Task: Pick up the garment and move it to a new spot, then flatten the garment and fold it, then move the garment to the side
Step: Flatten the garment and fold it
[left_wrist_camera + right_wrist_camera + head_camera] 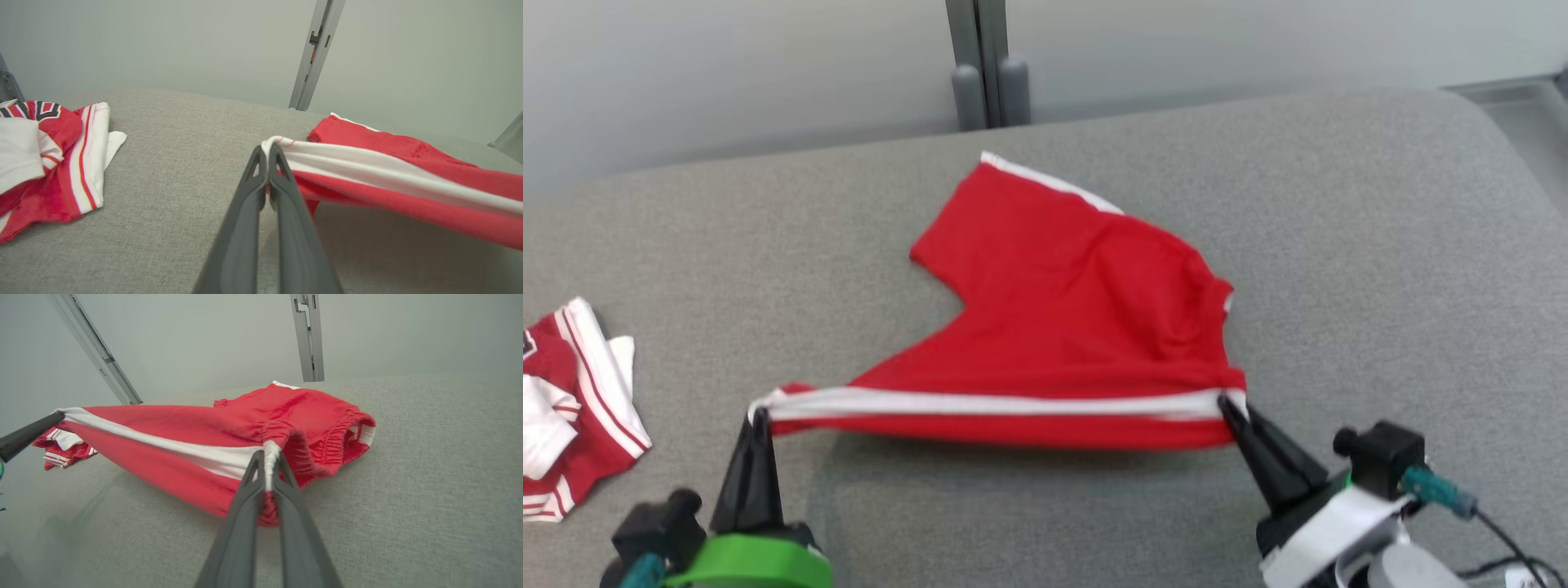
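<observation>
You are pinching the red shorts (1078, 310) at both ends of the white side stripe. Your left gripper (760, 418) is pressed together on the leg-hem corner at 7 o'clock, and your right gripper (1223, 402) is closed tight on the bunched waistband end at 5 o'clock. The striped edge is hanging taut between them, lifted off the grey fabric surface (1380, 245), while the rest of the shorts is trailing toward 12 o'clock and resting on that surface. Each grip is catching only a small fold of cloth, so pulling the arms further apart is likely to strip an end out of the fingers. Lifting unevenly is risking a twist in the trailing leg. Swinging toward 9 o'clock is risking a snag on the red-and-white garment pile (572, 408) lying there.
</observation>
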